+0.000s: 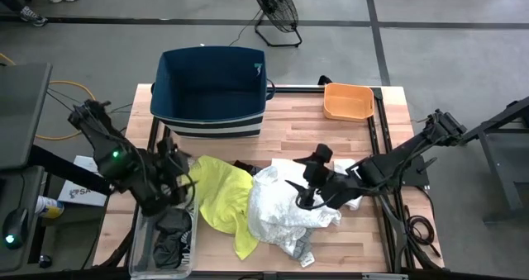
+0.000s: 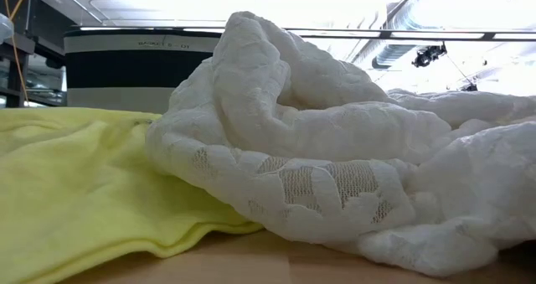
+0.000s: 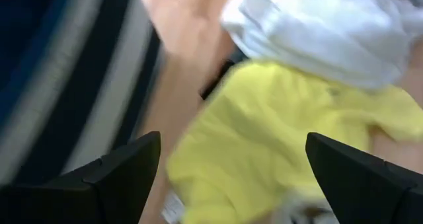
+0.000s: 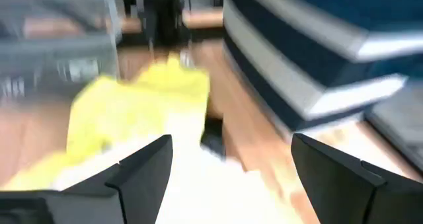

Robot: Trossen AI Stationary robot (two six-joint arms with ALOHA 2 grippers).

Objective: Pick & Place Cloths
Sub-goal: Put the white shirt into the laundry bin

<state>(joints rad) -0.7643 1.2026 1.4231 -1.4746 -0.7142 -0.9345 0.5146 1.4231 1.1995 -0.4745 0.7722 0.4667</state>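
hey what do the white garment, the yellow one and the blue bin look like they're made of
White garment: likely a soft, matte cotton-type knit or lace; it has a raised pattern and openwork patches. Neon-yellow garment: looks like thin, smooth jersey; it lies flat in soft folds. Dark-blue bin: its straight walls hold their shape, so stiffened fabric or plastic, with white-striped sides; I can't tell which.

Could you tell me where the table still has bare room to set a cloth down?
Bare wood lies between the blue bin and the orange tray, and along the right edge. The middle is crowded: yellow garment, white garment, right end effector over it.
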